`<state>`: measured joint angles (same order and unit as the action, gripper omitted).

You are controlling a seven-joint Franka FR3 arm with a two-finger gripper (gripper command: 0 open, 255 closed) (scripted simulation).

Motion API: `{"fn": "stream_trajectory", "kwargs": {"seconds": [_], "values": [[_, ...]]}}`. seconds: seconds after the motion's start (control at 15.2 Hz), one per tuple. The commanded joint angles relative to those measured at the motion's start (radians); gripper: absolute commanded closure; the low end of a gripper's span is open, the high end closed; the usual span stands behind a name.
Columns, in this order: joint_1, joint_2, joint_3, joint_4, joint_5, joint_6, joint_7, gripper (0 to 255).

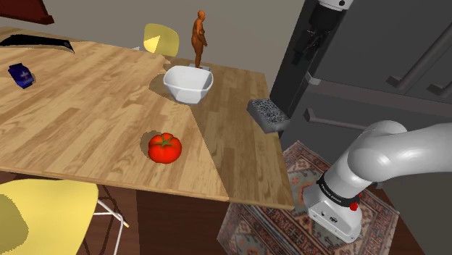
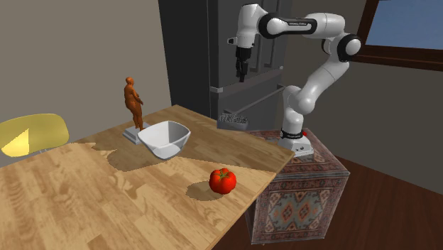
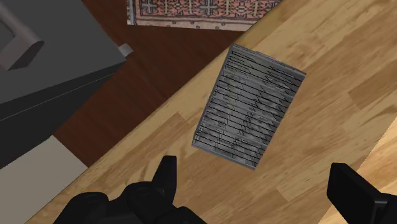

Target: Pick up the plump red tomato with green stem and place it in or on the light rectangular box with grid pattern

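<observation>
A plump red tomato (image 1: 165, 148) (image 2: 222, 181) with a green stem rests on the wooden table (image 1: 87, 123), near its front edge in the shoulder view. The rectangular box (image 1: 268, 114) (image 2: 234, 120) (image 3: 249, 107), grey with a fine line pattern on top, lies flat at the table edge closest to the stand. My black gripper (image 1: 311, 49) (image 2: 241, 75) (image 3: 254, 168) hangs high above that box, far from the tomato. Its fingers stand wide apart with nothing between them.
A white bowl (image 1: 188, 83) (image 2: 165, 138) sits mid-table, with an orange figurine (image 1: 198, 40) (image 2: 133, 103) on a small base behind it. A dark blue object (image 1: 22, 74) lies far left. Yellow chairs (image 1: 43, 214) (image 2: 32, 135) flank the table. A dark fridge (image 1: 362, 72) stands behind the box.
</observation>
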<state>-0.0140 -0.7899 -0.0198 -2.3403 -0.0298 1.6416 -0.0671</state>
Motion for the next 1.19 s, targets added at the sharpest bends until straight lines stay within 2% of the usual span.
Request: {"fn": "stream_trajectory", "kwargs": {"seconds": [0.0, 0.33, 0.66, 0.92, 1.12], "values": [[0.000, 0.000, 0.000, 0.000, 0.000, 0.000, 0.000, 0], [0.029, -0.034, -0.021, -0.176, 0.121, 0.166, 0.037, 0], [0.079, -0.034, -0.031, -0.329, 0.259, 0.354, 0.056, 0], [0.145, 0.002, -0.035, -0.429, 0.393, 0.526, 0.051, 0], [0.220, 0.054, -0.043, -0.484, 0.515, 0.668, 0.027, 0]]}}
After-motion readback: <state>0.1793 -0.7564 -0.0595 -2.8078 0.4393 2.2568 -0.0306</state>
